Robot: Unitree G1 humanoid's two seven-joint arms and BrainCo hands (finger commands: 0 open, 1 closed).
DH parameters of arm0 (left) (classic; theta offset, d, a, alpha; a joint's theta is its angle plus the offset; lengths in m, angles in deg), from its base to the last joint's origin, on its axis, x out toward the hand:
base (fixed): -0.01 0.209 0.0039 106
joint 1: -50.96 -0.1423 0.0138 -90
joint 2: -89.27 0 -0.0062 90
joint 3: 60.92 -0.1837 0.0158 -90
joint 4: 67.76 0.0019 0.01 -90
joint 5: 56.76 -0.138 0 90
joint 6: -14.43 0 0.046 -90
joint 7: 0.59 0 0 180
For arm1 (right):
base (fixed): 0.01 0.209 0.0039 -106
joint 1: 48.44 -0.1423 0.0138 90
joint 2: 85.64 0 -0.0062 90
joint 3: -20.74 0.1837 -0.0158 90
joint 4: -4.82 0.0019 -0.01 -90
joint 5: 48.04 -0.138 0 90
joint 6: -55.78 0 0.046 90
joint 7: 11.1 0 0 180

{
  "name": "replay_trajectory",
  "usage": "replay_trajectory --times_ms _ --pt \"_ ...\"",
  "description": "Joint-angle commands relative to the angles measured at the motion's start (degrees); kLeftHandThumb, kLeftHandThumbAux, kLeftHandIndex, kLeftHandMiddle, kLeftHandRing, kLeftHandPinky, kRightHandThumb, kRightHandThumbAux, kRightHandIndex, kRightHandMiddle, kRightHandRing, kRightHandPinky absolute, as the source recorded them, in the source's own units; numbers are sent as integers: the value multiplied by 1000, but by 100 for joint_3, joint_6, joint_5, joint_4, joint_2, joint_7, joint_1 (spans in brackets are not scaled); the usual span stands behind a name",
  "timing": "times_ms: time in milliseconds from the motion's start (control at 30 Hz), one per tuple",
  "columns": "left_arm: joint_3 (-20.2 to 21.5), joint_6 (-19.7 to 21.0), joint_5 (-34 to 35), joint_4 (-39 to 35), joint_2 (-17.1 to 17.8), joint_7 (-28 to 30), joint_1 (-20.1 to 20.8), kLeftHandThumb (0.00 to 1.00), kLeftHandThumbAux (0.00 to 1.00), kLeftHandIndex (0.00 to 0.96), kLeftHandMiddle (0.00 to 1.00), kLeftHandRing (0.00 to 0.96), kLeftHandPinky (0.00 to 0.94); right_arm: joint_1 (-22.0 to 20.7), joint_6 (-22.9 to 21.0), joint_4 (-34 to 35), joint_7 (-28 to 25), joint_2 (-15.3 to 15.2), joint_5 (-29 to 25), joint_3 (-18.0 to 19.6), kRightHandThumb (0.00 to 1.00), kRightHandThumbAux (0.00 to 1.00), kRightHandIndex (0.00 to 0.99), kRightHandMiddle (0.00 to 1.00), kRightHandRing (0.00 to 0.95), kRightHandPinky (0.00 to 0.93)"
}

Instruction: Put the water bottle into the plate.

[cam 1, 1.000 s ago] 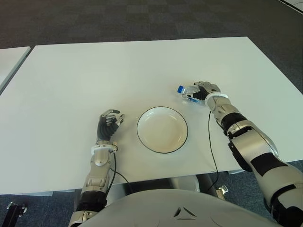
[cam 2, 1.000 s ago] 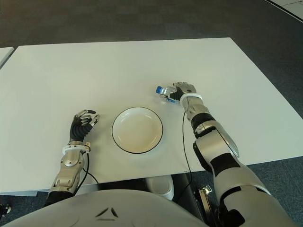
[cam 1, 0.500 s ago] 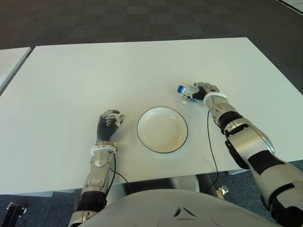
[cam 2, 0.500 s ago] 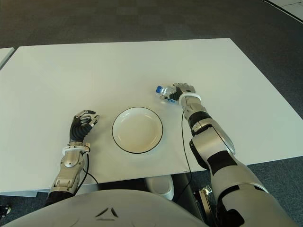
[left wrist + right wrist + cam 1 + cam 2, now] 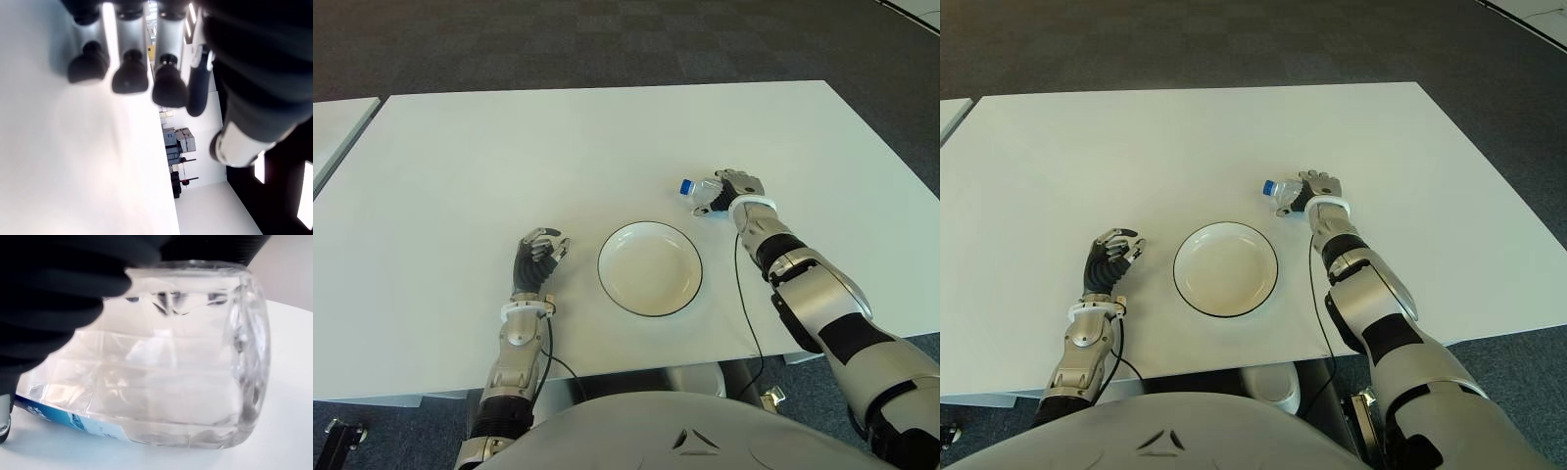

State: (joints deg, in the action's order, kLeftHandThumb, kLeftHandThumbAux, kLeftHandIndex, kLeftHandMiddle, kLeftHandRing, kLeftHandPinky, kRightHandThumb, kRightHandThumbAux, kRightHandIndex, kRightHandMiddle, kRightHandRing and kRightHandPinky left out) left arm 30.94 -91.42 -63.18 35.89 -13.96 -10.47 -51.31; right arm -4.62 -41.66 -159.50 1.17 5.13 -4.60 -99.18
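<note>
From the left eye view, a white table (image 5: pixel 509 147) fills the scene, with a white plate (image 5: pixel 650 268) rimmed in black near its front edge, empty inside. Beyond the plate and to its right, the right hand (image 5: pixel 736 188) has its still-open fingers starting to close around a clear water bottle (image 5: pixel 705 190) lying on its side, the blue cap (image 5: pixel 685 184) pointing toward the robot's left; the bottle is well outside the plate's rim, near it but apart from it. The left hand (image 5: pixel 537 256) shows to the left of the plate with its fingers curled inward and nothing between them. The right eye view gives the same layout: the bottle (image 5: pixel 1285 193) at the right hand's (image 5: pixel 1317 188) still-open fingers, beyond the plate's (image 5: pixel 1225 268) right side, and the left hand (image 5: pixel 1109 257) on the plate's left. In the left wrist view, the dark fingertips (image 5: pixel 126 78) of the left hand hang in a row close over the bare white tabletop (image 5: pixel 73 161), bent and holding nothing. In the right wrist view, the transparent body of the bottle (image 5: pixel 166 357) fills the picture, on its side with its base end toward the camera and a strip of blue label (image 5: pixel 73 420) low against the table surface (image 5: pixel 288 421); the black fingers (image 5: pixel 54 289) of the right hand lie over its upper side, not yet gripping it.
</note>
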Motion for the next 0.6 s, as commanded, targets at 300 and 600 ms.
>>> replay_trajectory --times_ms 300,600 --pt "35 110 50 181 26 84 -115 703 720 435 817 824 816 710 -83 -346 231 271 -489 388 709 713 431 652 655 698" --pt "41 121 65 168 27 87 -119 702 721 435 820 827 814 661 -261 -349 385 340 -648 621 707 718 436 717 719 773"
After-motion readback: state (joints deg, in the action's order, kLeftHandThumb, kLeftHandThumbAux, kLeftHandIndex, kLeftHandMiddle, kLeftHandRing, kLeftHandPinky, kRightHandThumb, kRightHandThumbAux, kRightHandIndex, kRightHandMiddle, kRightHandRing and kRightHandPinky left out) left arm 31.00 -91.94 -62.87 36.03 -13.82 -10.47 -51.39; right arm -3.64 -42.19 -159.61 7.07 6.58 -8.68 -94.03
